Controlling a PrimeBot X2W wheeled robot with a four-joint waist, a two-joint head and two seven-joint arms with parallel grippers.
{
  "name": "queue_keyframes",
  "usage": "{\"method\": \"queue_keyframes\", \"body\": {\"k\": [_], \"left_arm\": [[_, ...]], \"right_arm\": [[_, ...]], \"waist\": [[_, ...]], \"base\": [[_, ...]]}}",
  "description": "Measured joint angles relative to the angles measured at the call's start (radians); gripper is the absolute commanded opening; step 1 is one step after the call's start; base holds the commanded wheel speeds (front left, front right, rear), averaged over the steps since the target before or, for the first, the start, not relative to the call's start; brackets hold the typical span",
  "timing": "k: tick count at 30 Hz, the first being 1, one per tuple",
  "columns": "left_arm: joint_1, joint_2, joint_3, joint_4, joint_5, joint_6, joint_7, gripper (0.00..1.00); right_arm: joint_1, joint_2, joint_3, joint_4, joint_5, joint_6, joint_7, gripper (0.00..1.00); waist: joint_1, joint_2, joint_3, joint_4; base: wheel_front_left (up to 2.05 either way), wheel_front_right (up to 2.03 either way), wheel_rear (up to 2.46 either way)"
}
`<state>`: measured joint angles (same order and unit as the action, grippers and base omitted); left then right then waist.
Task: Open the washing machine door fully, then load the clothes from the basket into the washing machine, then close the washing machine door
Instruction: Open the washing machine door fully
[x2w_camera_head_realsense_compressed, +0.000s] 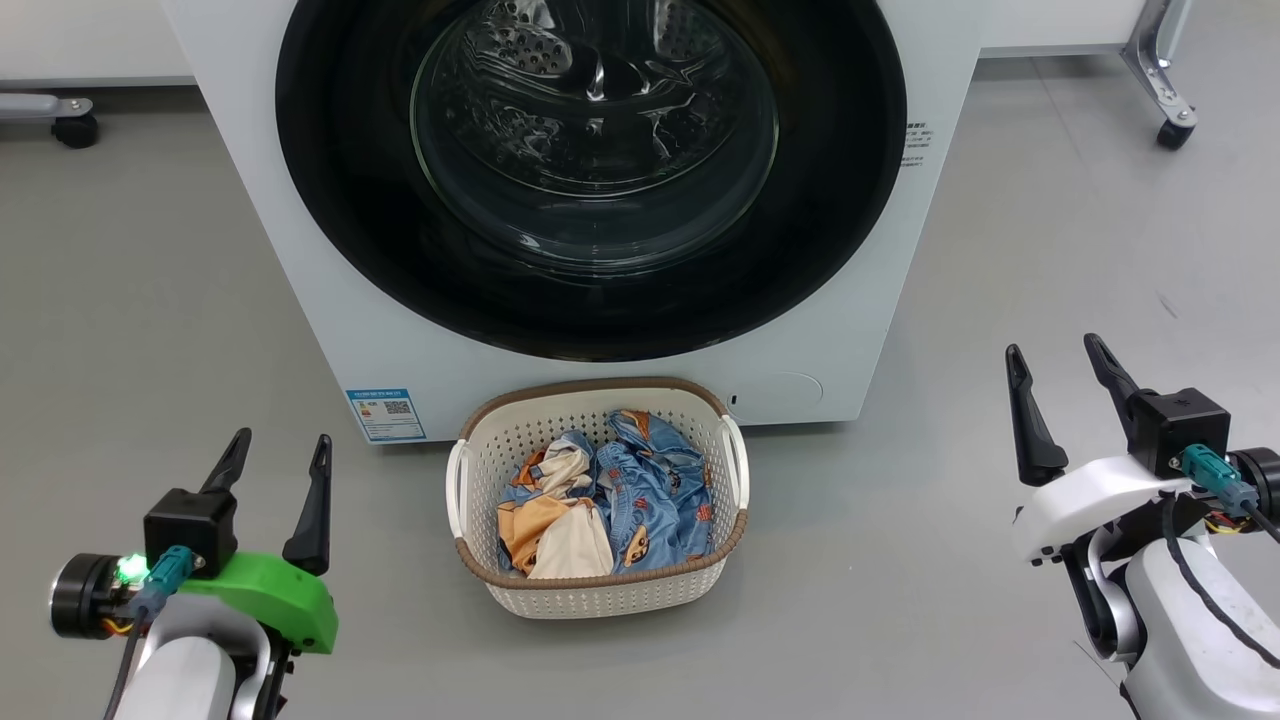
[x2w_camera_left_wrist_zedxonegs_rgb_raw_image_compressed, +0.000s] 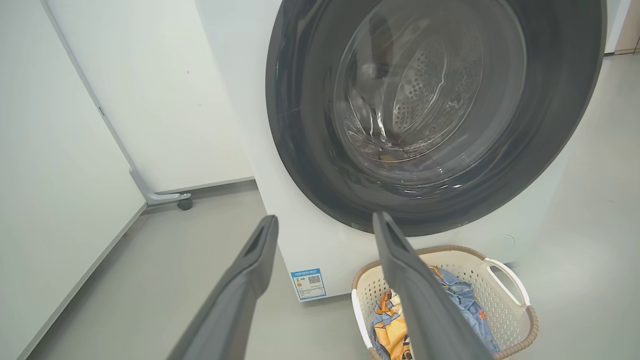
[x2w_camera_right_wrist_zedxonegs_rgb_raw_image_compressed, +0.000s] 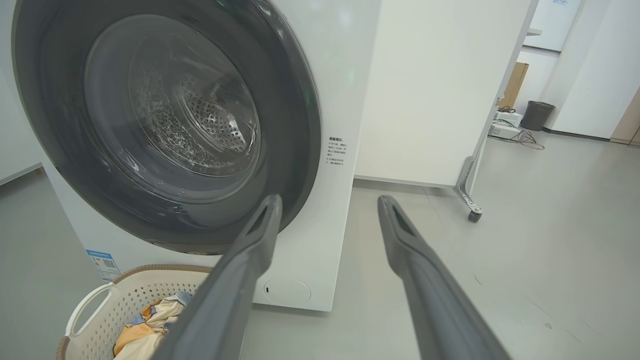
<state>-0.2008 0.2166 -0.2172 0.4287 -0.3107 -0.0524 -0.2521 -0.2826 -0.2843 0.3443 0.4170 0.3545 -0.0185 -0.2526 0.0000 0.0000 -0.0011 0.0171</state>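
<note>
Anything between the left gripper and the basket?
Nothing in the way. In the head view, bare grey floor runs from the open left gripper to the basket.

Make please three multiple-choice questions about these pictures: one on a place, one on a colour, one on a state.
1. Where does the basket stand?
A. On the floor before the washing machine
B. On top of the machine
C. Inside the drum

2. What colour is the wide ring of the door?
A. White
B. Black
C. Red

3. How is the door?
A. Wide open
B. Taken off
C. Shut

Answers:
1 A, the basket sits on the grey floor just before the machine's front.
2 B, the ring shines glossy black.
3 C, the door lies flush against the front, with the clothes lying in the basket.
</note>
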Motion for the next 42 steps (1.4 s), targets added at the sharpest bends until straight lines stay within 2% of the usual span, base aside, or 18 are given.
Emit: {"method": "queue_keyframes", "body": {"k": [5,28,42], "left_arm": [[0.000,-0.012,0.023,0.018,-0.035,0.000,0.000,1.00],[-0.004,-0.028,0.051,0.050,-0.036,-0.002,0.000,1.00],[-0.007,-0.035,0.060,0.055,-0.032,-0.024,0.000,1.00]], "right_arm": [[0.000,0.000,-0.005,0.001,0.006,0.001,0.000,1.00],[0.002,0.022,-0.028,0.012,0.041,0.018,0.000,1.00],[0.003,0.025,-0.038,0.026,0.050,0.028,0.000,1.00]], "waist": [[0.0000,0.0000,0.002,0.001],[0.0000,0.0000,0.003,0.005],[0.0000,0.0000,0.003,0.006]], "base": [[0.00,0.00,0.00],[0.00,0.00,0.00],[0.00,0.00,0.00]]}}
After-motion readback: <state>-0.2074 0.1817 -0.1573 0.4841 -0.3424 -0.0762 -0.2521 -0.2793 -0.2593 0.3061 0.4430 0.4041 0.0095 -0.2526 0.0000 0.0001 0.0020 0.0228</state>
